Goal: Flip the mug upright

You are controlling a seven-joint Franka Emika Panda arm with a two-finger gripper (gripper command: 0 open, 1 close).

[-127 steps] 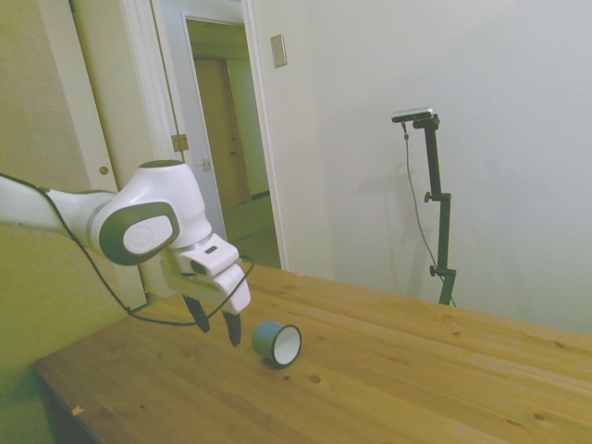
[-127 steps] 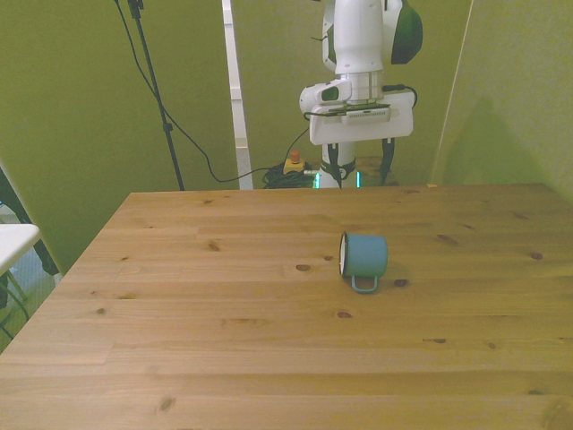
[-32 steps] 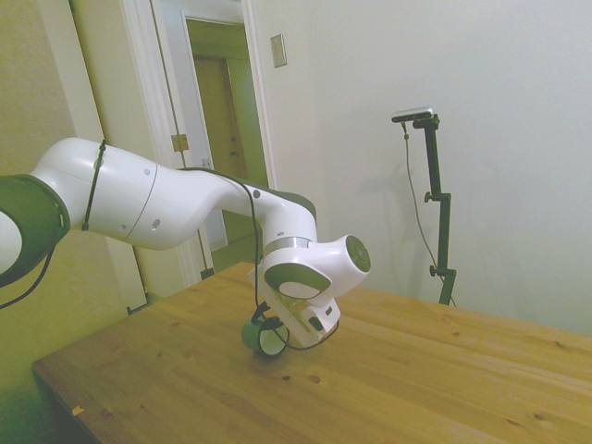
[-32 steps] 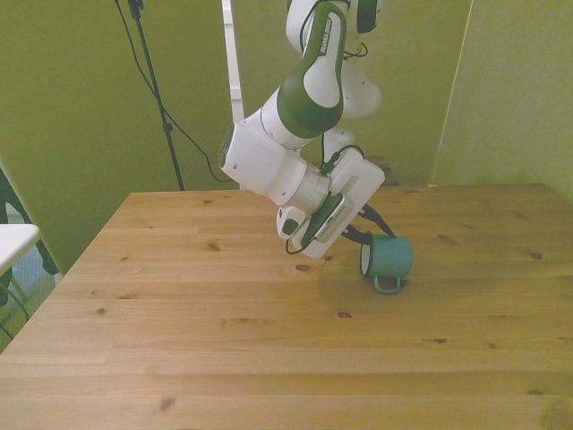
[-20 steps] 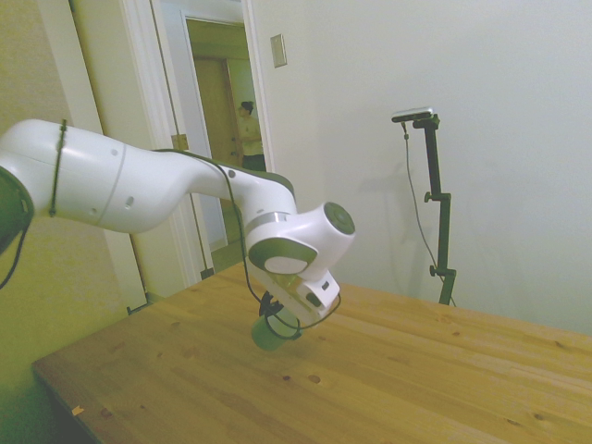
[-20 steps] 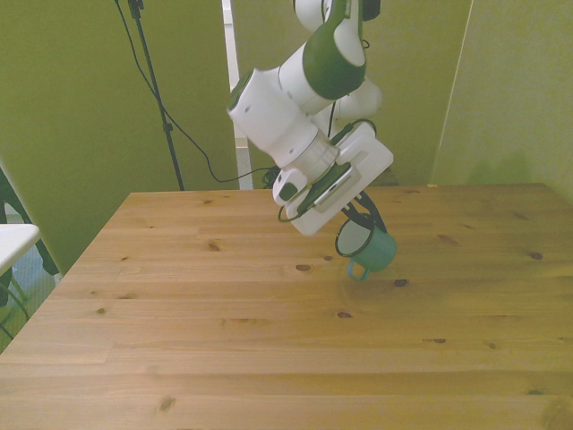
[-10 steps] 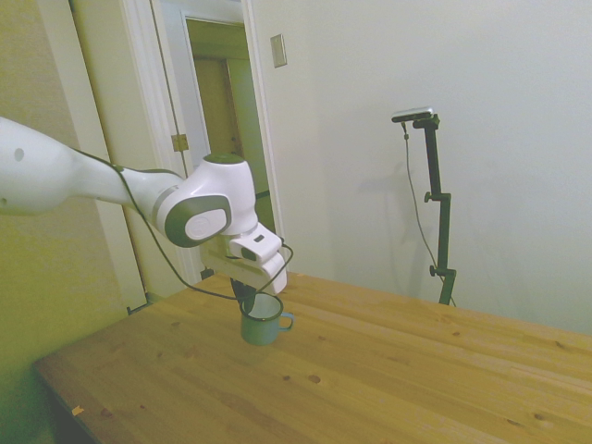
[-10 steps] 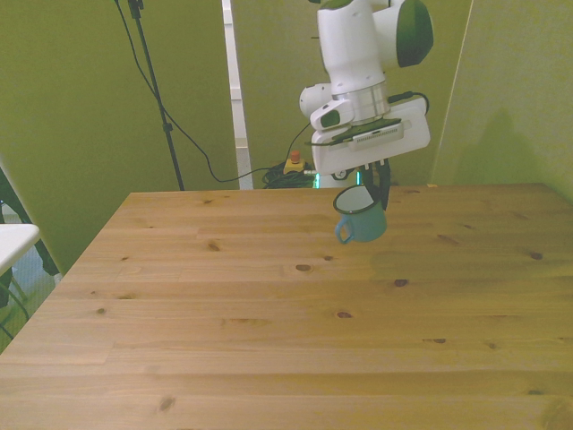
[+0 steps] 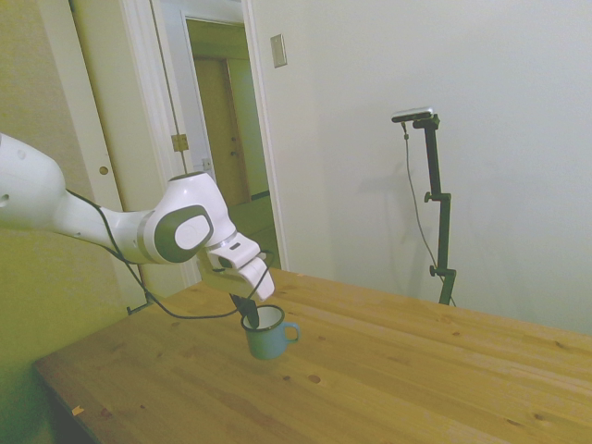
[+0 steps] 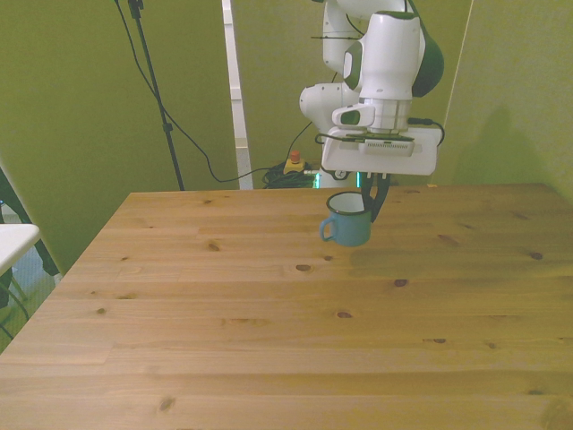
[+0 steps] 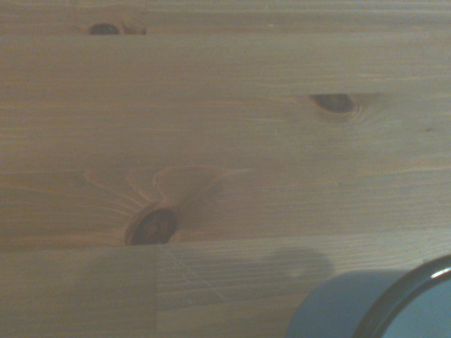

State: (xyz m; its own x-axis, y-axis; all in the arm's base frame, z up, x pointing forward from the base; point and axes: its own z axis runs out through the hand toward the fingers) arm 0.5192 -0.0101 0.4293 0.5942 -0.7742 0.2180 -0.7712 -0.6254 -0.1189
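My knotty wooden worktop [image 10: 269,313], open doorway [image 9: 227,120] behind it, wall switch plate [image 9: 278,50], black cable [image 10: 179,125] against the green wall

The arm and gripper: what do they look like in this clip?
The arm is glossy white with rounded links and grey-green joint caps. A thin black cable loops loosely along it toward the wrist. The gripper is a flat, boxy white block with two slim dark fingers.
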